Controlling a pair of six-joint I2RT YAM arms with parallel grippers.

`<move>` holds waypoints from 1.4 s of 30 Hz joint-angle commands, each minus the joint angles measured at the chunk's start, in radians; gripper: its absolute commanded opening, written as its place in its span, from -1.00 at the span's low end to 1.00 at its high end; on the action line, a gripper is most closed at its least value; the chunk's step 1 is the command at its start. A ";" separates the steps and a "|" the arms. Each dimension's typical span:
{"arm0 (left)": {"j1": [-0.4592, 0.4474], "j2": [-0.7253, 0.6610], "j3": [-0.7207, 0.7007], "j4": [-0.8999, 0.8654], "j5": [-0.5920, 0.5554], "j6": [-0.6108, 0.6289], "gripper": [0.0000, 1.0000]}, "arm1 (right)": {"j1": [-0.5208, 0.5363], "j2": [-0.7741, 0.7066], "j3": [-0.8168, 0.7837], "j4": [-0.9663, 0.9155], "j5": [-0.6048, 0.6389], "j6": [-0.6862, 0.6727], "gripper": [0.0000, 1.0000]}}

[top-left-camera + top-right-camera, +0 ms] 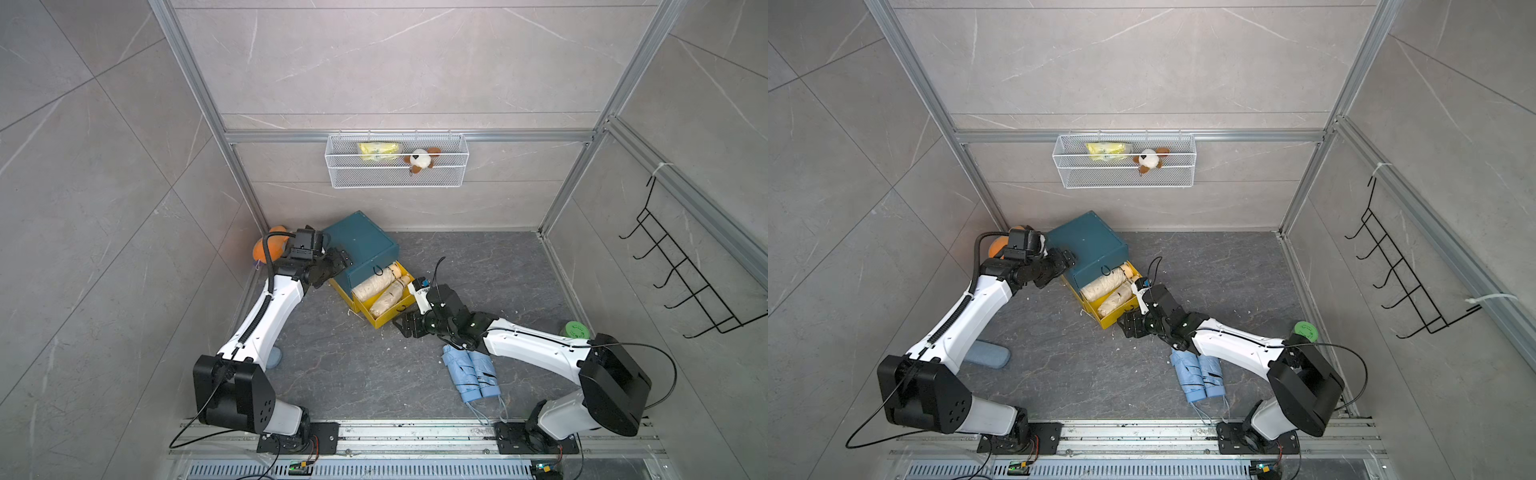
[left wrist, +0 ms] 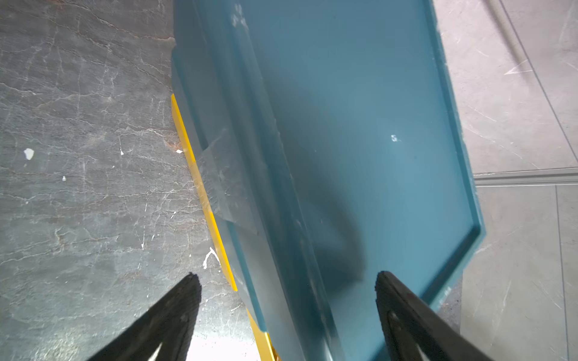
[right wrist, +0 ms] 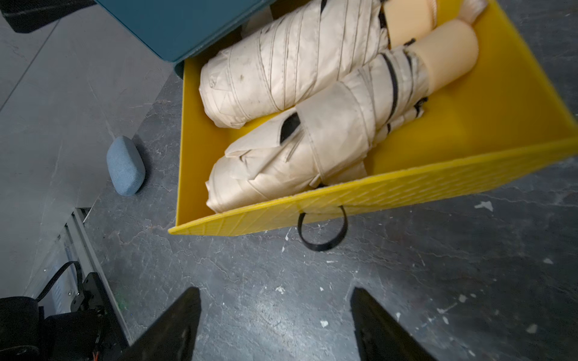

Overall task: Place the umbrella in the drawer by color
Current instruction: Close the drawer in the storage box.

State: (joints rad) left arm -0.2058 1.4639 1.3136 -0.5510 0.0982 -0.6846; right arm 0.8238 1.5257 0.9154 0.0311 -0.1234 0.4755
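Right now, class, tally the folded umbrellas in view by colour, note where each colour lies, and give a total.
Cream umbrellas: 2, inside the open yellow drawer
Blue umbrellas: 2, lying side by side outside the drawer
Total: 4

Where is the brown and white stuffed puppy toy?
In both top views the brown and white stuffed puppy toy sits in the white wire mesh basket hanging on the back wall, in its right half, beside a yellow plastic packet.
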 commanded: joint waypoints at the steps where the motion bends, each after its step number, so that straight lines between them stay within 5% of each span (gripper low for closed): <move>1: 0.004 0.023 0.029 0.033 0.000 -0.010 0.79 | 0.005 0.036 0.013 0.050 0.019 0.006 0.53; 15: 0.004 0.052 -0.027 0.069 0.015 -0.009 0.71 | 0.001 0.136 0.084 0.102 0.097 0.018 0.21; 27: 0.004 0.061 -0.066 0.086 0.025 -0.009 0.68 | -0.004 0.177 0.151 0.101 0.132 0.011 -0.37; 42: 0.003 0.066 -0.100 0.109 0.031 -0.008 0.65 | -0.017 0.312 0.271 0.189 0.163 0.069 -0.41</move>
State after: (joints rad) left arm -0.2016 1.4986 1.2572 -0.3744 0.1337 -0.7029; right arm 0.8120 1.8069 1.1439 0.1345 0.0170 0.5133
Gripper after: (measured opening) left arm 0.826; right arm 0.292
